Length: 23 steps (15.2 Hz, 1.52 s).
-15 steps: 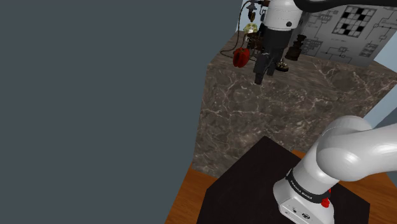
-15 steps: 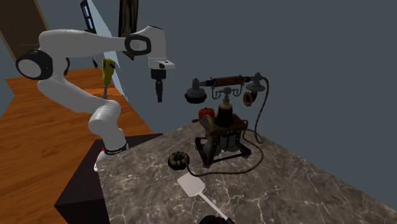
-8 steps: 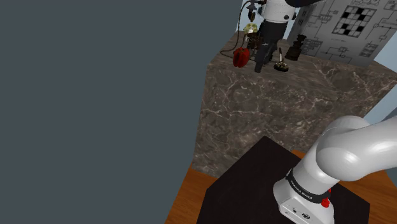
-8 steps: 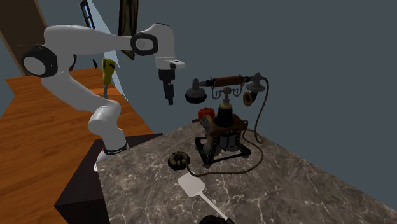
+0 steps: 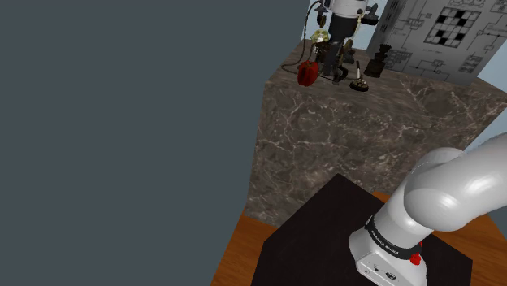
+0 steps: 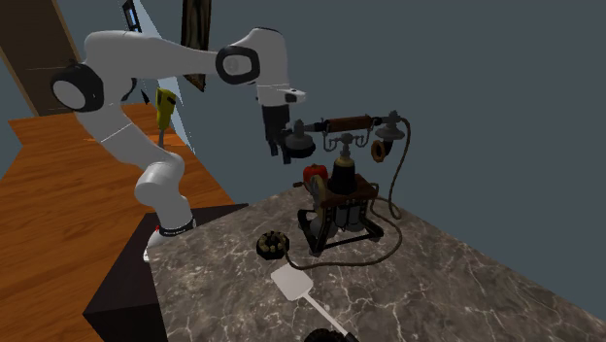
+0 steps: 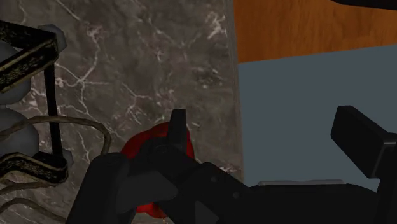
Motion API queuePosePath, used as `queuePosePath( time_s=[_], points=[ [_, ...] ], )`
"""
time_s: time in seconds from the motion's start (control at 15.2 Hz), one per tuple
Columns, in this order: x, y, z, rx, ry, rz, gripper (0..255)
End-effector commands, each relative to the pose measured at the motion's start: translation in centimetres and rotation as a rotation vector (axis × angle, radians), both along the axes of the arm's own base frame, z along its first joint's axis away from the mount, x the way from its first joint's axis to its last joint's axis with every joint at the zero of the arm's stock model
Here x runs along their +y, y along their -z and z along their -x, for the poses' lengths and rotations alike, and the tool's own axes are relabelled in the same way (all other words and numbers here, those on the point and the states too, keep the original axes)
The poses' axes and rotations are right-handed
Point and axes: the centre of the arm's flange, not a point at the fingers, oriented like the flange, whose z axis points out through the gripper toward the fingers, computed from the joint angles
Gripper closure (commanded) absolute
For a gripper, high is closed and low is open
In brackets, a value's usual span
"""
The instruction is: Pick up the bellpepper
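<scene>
Now nearer its target, the gripper has travelled across toward the telephone, fingers apart. The red pepper rests on the counter beside the telephone, below the gripper; descent likely comes next.

The arm is 1 white unit with dark joints. In the second exterior view, its lower links rise from the base toward 11 o'clock to the elbow. The forearm runs toward 3 o'clock to the wrist. The gripper hangs below the wrist and points to 6 o'clock. In the wrist view, the 2 fingers stand well apart. In the shoulder view, the lowest link sits at 5 o'clock.
</scene>
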Motion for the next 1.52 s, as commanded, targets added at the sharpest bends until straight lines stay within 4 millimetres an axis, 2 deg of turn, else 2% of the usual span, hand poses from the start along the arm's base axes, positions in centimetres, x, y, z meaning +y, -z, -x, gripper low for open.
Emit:
queuePosePath(
  time_s=[0.0,0.33,0.4,0.86,0.99,1.06,1.45],
  points=[
    [-1.7,-0.1,-2.0,-0.009,-0.044,0.007,0],
    [-5.4,-1.4,-6.7,-0.032,-0.147,0.020,0],
    [-5.7,-1.5,-7.0,-0.033,-0.154,0.021,0],
    [-5.7,2.5,-7.0,-0.033,-0.154,0.021,0],
    [-5.7,2.5,-7.0,-0.033,-0.154,0.021,0],
    [-5.6,2.5,-7.0,-0.033,-0.154,0.021,255],
    [-5.7,2.5,-7.0,-0.033,-0.154,0.021,255]
  ],
)
